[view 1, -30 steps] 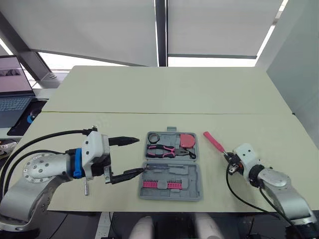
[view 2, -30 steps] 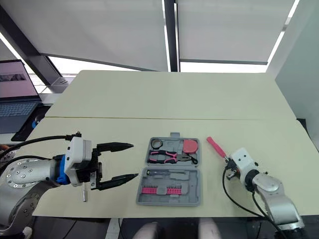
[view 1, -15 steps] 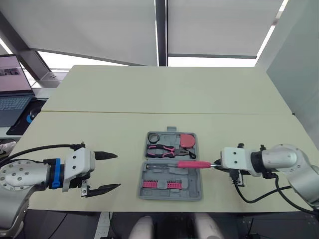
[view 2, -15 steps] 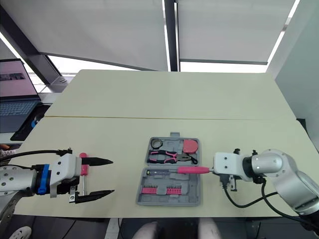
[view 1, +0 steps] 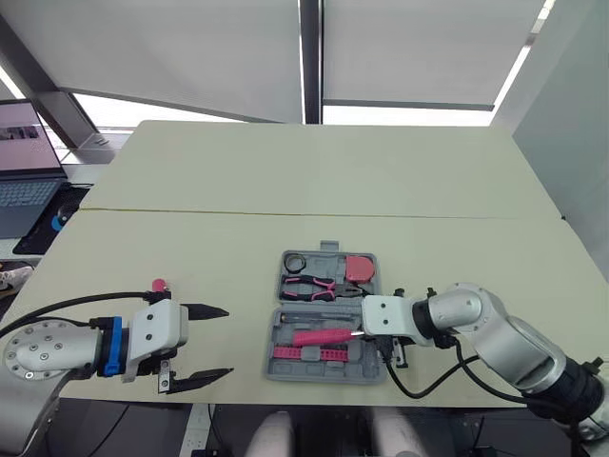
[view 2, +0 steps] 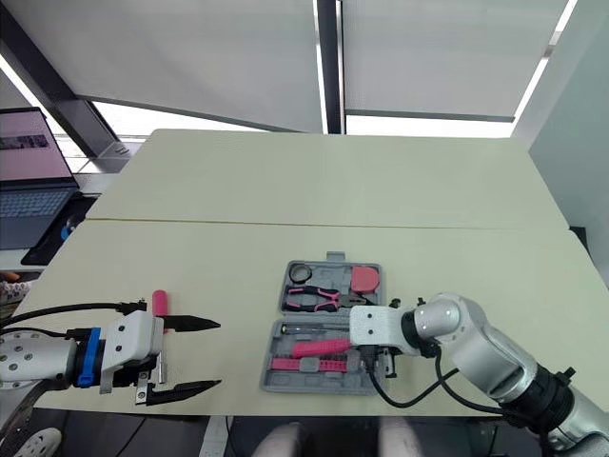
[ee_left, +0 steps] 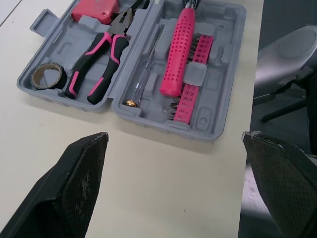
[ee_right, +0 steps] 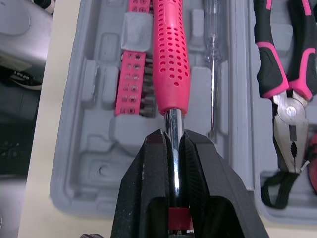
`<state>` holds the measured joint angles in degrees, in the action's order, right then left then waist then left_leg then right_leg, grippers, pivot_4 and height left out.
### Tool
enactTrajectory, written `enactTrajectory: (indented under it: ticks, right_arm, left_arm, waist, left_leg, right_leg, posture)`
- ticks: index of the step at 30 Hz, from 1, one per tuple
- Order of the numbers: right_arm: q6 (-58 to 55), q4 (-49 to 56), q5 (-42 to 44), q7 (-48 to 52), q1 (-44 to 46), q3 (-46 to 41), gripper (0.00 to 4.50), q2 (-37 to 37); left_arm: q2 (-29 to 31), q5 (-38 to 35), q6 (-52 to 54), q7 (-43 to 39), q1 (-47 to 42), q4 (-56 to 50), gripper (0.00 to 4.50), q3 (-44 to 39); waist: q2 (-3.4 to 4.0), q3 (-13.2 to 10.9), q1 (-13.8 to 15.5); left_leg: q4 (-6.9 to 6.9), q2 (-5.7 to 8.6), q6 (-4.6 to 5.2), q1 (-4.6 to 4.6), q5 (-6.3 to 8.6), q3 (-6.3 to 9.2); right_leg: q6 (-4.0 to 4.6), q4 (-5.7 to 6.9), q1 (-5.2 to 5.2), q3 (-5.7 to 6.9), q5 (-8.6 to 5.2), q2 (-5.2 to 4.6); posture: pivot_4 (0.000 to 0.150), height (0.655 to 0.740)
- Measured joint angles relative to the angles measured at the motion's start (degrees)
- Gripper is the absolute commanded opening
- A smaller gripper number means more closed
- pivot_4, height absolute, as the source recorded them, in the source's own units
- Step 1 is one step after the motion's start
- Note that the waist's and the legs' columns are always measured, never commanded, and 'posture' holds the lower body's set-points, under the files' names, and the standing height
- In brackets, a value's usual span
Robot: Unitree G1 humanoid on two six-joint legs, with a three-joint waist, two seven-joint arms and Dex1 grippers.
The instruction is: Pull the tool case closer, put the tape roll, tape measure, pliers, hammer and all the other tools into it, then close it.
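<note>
Front edge of the table (view 1: 333,181), 6 o'clock in the head view: tool case (ee_left: 223,74) lies open, one half toward 12, the other toward 6.

- Right gripper (ee_right: 171,141) comes in from the case's 3 o'clock, fingers clamped on the bare steel shaft of the hammer (ee_right: 170,54). Pink grip points to 9 and lies across the 6 o'clock half, between the pink bit strip (ee_right: 132,82) and the clear test screwdriver (ee_right: 214,59). Can't tell if the grip is seated or just above. Head is hidden behind the fingers.
- 12 o'clock half: tape roll (ee_left: 47,75) at its 10, pliers (ee_left: 99,54) in the middle, red tape measure (ee_left: 94,9) at its 1.
- Left gripper (view 1: 214,343) sits at the case's 9 o'clock, apart from it, fingers spread wide, holding nothing.
- Pink-handled tool (view 2: 159,303) lies on the table just beside that gripper, mostly hidden by it.
</note>
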<state>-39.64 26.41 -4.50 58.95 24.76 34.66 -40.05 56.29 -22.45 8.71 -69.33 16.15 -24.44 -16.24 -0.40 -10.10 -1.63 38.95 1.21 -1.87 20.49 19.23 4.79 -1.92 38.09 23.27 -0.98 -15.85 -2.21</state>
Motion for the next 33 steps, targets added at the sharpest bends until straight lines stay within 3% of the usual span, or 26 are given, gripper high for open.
enactTrajectory:
  ticks: [10, 27, 29, 33]
  right_arm:
    - [-2.49, -2.5, -1.39, -2.1, 1.22, 2.51, 0.21, 5.11]
    - [-5.0, -2.64, -1.34, -4.18, 1.12, 3.61, 0.21, 6.58]
    - [-5.92, -2.75, -0.9, -4.23, 1.09, 3.51, 0.92, 6.95]
    - [-6.87, -2.88, 0.06, -4.25, 1.07, 3.28, 1.74, 7.35]
  left_arm:
    - [-0.04, -0.06, 1.17, 0.19, 1.2, -1.04, 4.5, 0.0]
    - [-0.22, -0.09, 2.04, 1.28, 1.07, -2.17, 4.5, 0.09]
    - [-0.28, -0.09, 2.05, 1.33, 1.01, -2.2, 4.5, 0.26]
    - [-0.44, -0.09, 2.11, 1.83, 0.6, -2.33, 4.5, 0.8]
  waist:
    - [0.0, 0.0, -0.02]
    - [-0.01, 0.01, -0.05]
    - [-0.01, 0.01, -0.04]
    - [-0.01, 0.01, -0.04]
  left_leg:
    - [0.0, 0.02, 0.01, 0.09, 0.01, 0.02]
    - [0.01, 0.02, 0.02, 0.07, 0.01, 0.02]
    - [0.01, 0.02, 0.02, 0.07, 0.01, 0.02]
    - [0.01, 0.03, 0.02, 0.08, 0.01, 0.02]
  right_leg:
    - [0.0, -0.01, 0.05, 0.02, 0.0, -0.01]
    - [0.0, 0.02, 0.05, 0.05, 0.0, 0.0]
    - [0.0, 0.02, 0.05, 0.04, 0.0, 0.0]
    - [0.01, 0.03, 0.05, 0.04, 0.0, 0.0]
  posture:
    - [0.15, 0.74]
    - [0.15, 0.74]
    - [0.15, 0.74]
    - [0.15, 0.74]
